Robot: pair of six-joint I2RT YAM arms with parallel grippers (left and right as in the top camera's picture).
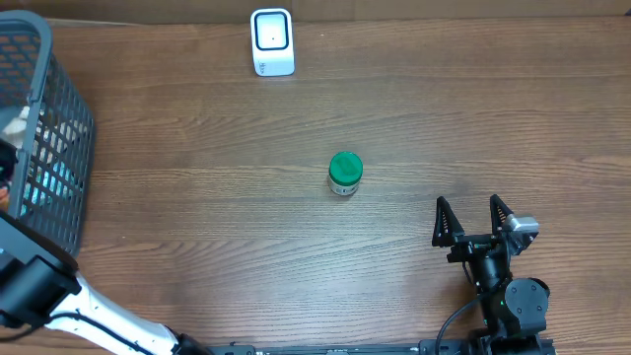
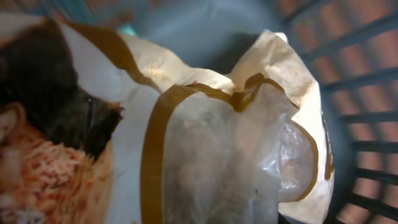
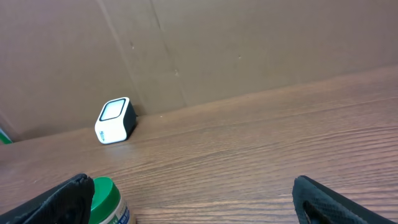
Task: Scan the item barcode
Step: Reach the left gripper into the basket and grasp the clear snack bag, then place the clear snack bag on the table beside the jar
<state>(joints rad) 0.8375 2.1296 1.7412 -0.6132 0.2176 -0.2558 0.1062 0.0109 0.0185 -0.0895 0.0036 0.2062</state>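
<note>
From where I stand I count one wooden table (image 1: 197,227) and two robot arms on it, the left arm (image 1: 99,320) and the right arm (image 1: 518,301). There is one white scanner (image 1: 272,42), one green-lidded jar (image 1: 345,173) and one dark mesh basket (image 1: 69,118). Inside the basket I make out one crinkly bag (image 2: 217,155). Whatever else lies in there I can't count.

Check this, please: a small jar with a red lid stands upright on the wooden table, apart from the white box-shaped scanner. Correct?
Not quite: the small jar has a green lid, not red, as the overhead view shows. The rest holds.
</note>
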